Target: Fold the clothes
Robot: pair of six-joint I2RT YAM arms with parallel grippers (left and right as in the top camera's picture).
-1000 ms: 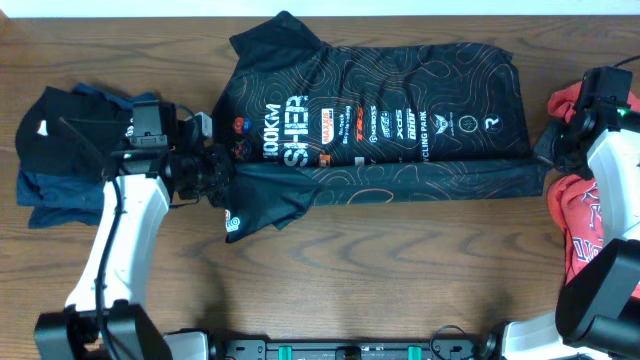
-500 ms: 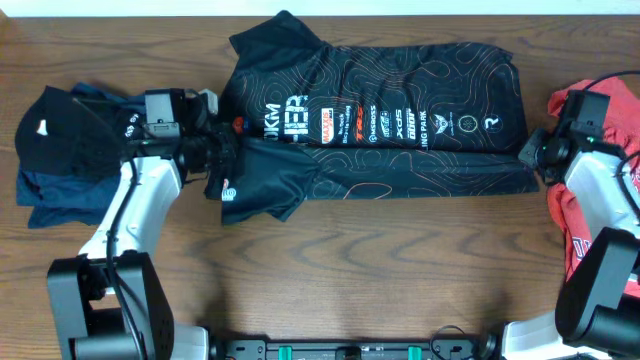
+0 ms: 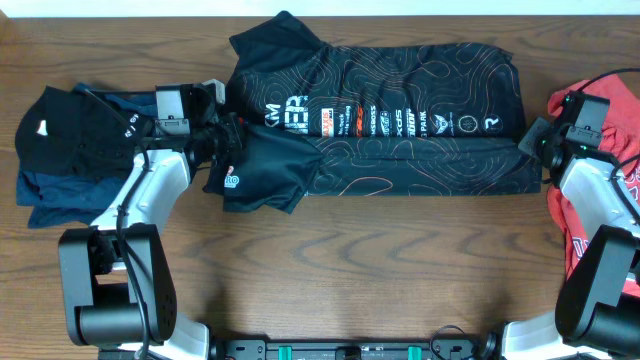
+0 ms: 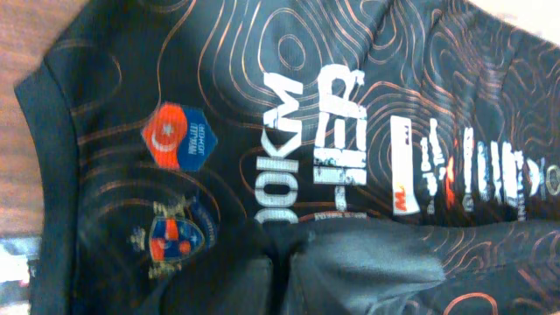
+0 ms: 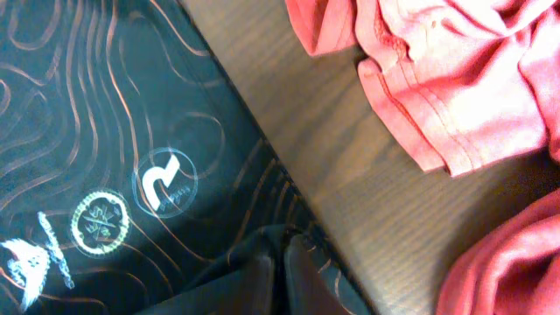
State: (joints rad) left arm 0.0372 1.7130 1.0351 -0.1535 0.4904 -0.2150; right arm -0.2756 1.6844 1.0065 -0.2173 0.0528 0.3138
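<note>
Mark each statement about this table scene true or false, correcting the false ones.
1. The black jersey lies on a wooden table. True.
2. The red T-shirt lies on top of the jersey. False: it lies beside it, on the wood.
3. The left pincer is at the jersey's sleeve end. True.
4. The jersey is spread fully flat. False: one long edge is folded over its logos.
5. Dark clothes lie piled beyond the jersey's sleeve end. True.

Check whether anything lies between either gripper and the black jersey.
Nothing visible does. The left gripper and right gripper sit at the folded edge of the black jersey; the red T-shirt lies off to its side.
</note>
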